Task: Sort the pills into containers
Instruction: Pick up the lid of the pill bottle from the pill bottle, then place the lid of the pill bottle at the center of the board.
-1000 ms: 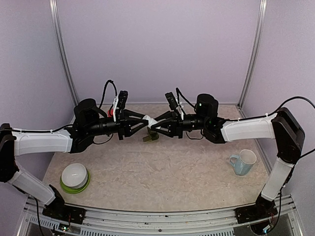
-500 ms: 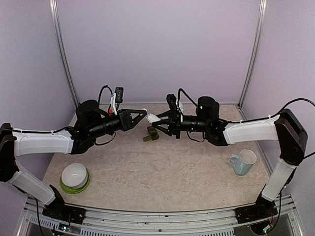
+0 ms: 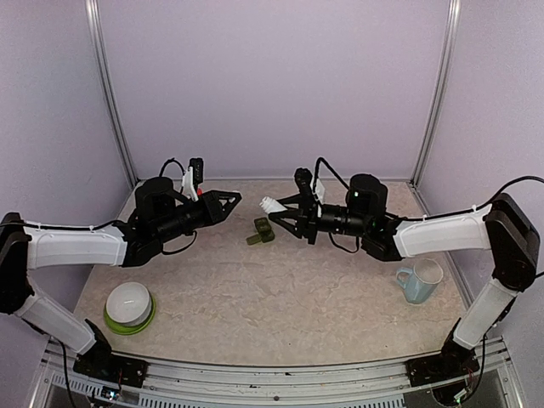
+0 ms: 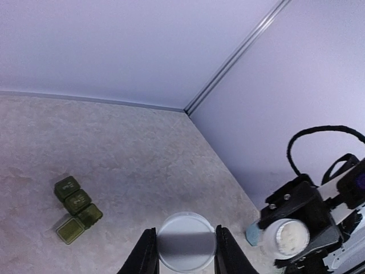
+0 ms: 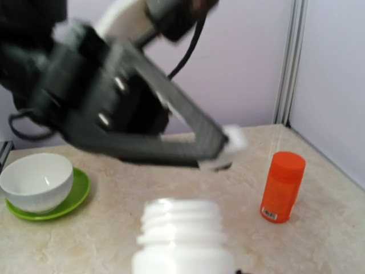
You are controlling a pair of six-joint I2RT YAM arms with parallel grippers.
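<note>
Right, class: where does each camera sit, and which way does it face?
Top external: above and behind, looking down on the table; both arms show.
Left wrist: looks nearly level across the table, toward the right arm and the walls; its jaws grip a white cap.
Right wrist: faces the bowl; the left arm shows, blurred, beyond its held white bottle.
Shared: both wrist views show that bottle.

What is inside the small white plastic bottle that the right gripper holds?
Through the open mouth of the small white plastic bottle, the left wrist view shows pale grainy contents; single pills cannot be made out. Its walls hide the rest.
</note>
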